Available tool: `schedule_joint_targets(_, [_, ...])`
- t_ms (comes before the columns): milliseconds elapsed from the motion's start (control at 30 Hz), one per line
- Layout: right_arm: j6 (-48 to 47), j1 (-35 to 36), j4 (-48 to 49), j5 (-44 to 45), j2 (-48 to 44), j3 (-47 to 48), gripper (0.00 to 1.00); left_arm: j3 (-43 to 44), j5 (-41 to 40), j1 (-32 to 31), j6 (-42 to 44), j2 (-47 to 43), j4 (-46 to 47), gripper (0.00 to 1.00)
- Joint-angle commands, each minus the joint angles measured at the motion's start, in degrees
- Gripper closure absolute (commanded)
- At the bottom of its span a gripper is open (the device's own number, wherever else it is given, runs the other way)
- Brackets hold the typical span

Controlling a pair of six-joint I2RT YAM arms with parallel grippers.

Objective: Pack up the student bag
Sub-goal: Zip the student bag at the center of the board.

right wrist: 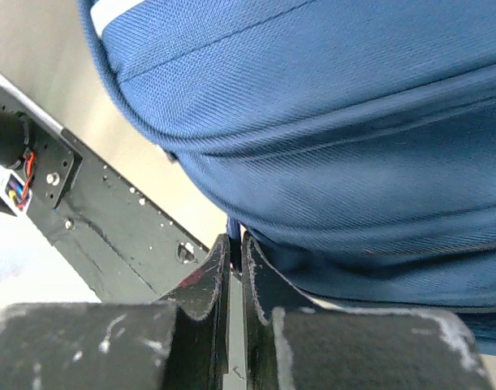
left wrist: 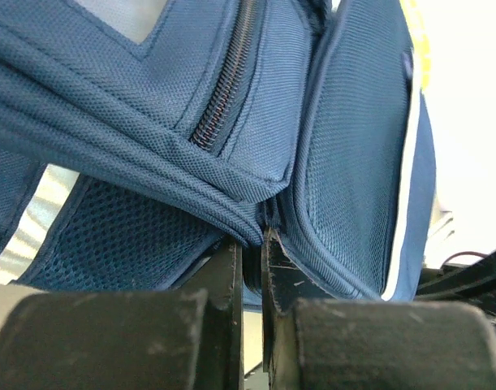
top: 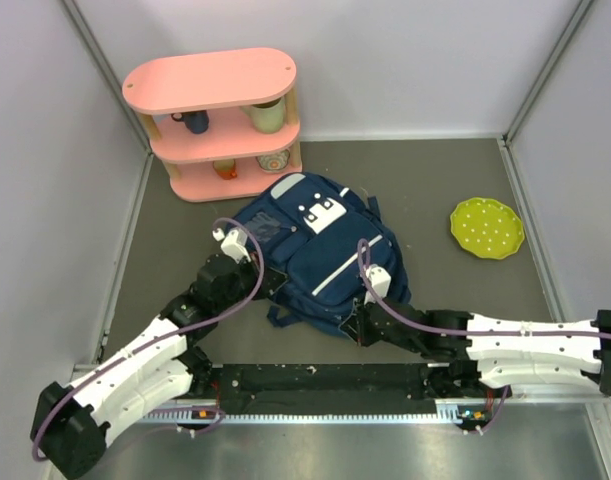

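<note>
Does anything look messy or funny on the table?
Only the student bag: it lies slanted and rumpled, with a strap loop poking out at its near edge. The left claw and the right claw each pinch a fold of its blue fabric. Nothing looks spilled or broken.

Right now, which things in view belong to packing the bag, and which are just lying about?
In the job: student bag; left jaws and right jaws, both pinching its fabric.
Lying about: pink shelf with cups; green plate.
</note>
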Motion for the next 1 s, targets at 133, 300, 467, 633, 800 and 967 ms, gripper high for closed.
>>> schedule_joint_targets(133, [-8.12,-1.68,-7.39,-0.01,-3.66,-2.89,1.00,5.60,-1.61,9.20,15.99,1.77,-12.57,1.00])
schedule_joint_targets(300, [-7.85,-1.68,-0.11,-2.99,0.54,-3.24,1.00,5.44,5.69,9.20,12.75,4.68,-11.44,0.81])
schedule_joint_targets(467, [-7.24,-1.68,5.53,-5.55,4.24,-3.33,1.00,1.75,9.30,9.11,6.95,-1.18,-8.18,0.32])
schedule_joint_targets(633, [-6.36,-1.68,6.41,-3.62,4.08,-4.56,1.00,-6.58,9.48,9.11,-0.33,-14.63,-8.18,0.01])
schedule_joint_targets(800, [-4.78,-1.77,6.94,-0.98,0.56,-6.76,0.90,-12.05,10.09,8.93,-5.71,-23.70,-8.01,0.01])
schedule_joint_targets(967, [-4.43,-1.68,7.90,-0.81,-0.67,-7.46,0.84,-12.15,9.30,8.58,-6.86,-24.24,-7.56,0.01])
